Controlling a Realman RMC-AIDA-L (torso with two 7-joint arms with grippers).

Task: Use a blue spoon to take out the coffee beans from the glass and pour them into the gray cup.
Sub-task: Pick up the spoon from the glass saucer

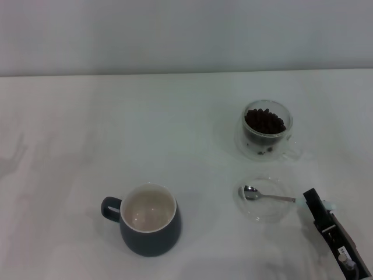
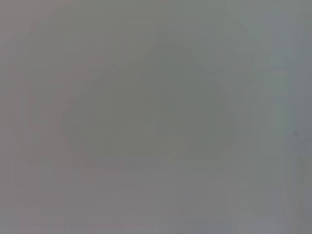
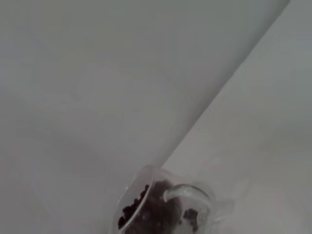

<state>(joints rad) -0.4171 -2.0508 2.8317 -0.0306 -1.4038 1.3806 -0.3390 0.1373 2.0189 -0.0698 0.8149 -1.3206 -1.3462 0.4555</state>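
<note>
A white table (image 1: pixel 70 146) is seen from the head view, with a pale wall behind it. The gray cup (image 1: pixel 149 227) is placed toward the near left of the table, upright, its loop handle turned to the robot's left and its cream-white inside showing no beans. The glass (image 1: pixel 267 129) is set well apart from it, farther back and to the right, upright, with its clear handle turned to the right. The coffee beans (image 1: pixel 265 121) are heaped inside the glass, close to its rim. In the right wrist view the glass (image 3: pixel 163 204) is caught at the edge of the picture with the beans (image 3: pixel 131 209) dark inside it.

A flat clear glass saucer (image 1: pixel 262 199) lies between the glass and the near edge, on the right side. The blue spoon (image 1: pixel 265 196) is laid across this saucer, its shiny bowl over the saucer's left part and its stem running right; the pale handle end is seen beside the right gripper.

The right gripper (image 1: pixel 317 205) is positioned at the spoon's handle end, low at the right edge of the table. Whether its fingers are spread or closed on the handle cannot be told. The left gripper is not seen in any view; only a blank gray blur is given by the left wrist view.
</note>
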